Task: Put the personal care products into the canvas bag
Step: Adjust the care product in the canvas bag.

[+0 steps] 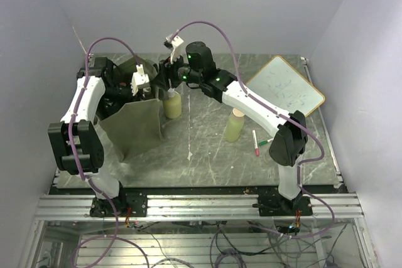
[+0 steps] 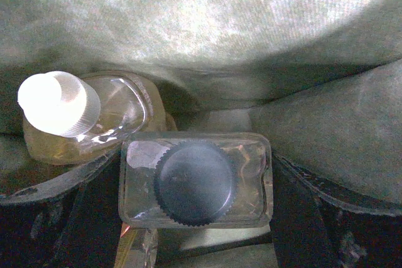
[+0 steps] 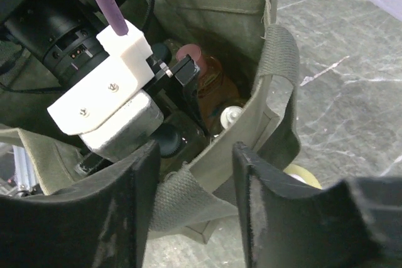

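Two bottles are seen outside the canvas bag [image 1: 135, 131]: a pale yellow bottle [image 1: 172, 105] just beside its wall, and a yellow-green bottle [image 1: 234, 125] well apart on the marbled table [image 1: 201, 161]. The bag is olive, woven, boxy and upright. Inside it, an amber bottle [image 3: 210, 86] and a white-capped bottle [image 2: 59, 101] with yellowish liquid are seen. A clear bottle [image 2: 196, 155], rectangular with a ribbed black cap, is clamped by the left gripper [image 2: 196, 183] within the bag. The bag's rim is straddled by the right gripper [image 3: 195, 167], fingers held apart.
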You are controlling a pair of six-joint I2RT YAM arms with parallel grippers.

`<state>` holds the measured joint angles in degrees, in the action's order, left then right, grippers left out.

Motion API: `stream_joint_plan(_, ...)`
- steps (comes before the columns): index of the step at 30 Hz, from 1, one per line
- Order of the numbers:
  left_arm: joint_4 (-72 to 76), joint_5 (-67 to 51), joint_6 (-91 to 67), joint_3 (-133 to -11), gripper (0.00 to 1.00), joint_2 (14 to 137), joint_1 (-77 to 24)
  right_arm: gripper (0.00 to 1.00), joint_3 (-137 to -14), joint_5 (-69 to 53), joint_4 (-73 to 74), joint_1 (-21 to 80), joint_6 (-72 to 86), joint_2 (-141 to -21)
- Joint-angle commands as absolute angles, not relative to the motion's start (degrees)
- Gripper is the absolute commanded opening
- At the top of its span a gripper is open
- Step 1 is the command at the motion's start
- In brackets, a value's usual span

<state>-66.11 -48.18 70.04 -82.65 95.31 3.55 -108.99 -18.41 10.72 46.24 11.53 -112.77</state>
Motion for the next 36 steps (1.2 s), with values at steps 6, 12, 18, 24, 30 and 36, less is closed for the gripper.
stream_joint_plan(6, -63.8, -53.3, 71.3, -82.9, 0.16, 93.0, 3.8, 0.25, -111.5, -16.0, 10.9, 47.5, 13.6, -114.6)
stream_joint_plan(12, -64.3, -53.1, 72.2, -83.1, 0.16, 93.2, 3.8, 0.00, -110.3, -15.5, 10.0, 47.5, 14.1, -112.3)
stream_joint_plan(18, -66.3, -53.2, 73.2, -84.4, 0.16, 94.0, 3.9, 0.00, -109.5, -16.5, 8.4, 47.5, 14.3, -110.3)
stream_joint_plan(24, -67.2, -52.8, 73.6, -84.9, 0.16, 94.0, 3.8, 0.00, -109.5, -17.5, 7.7, 47.4, 14.7, -108.9)
stream_joint_plan(30, -68.7, -52.5, 74.5, -85.3, 0.16, 94.0, 3.8, 0.00, -109.1, -17.7, 7.0, 47.4, 14.6, -107.5)
stream_joint_plan(36, -69.8, -52.0, 75.6, -86.0, 0.16, 93.7, 3.8, 0.00, -108.5, -17.2, 7.0, 47.4, 14.2, -106.1)
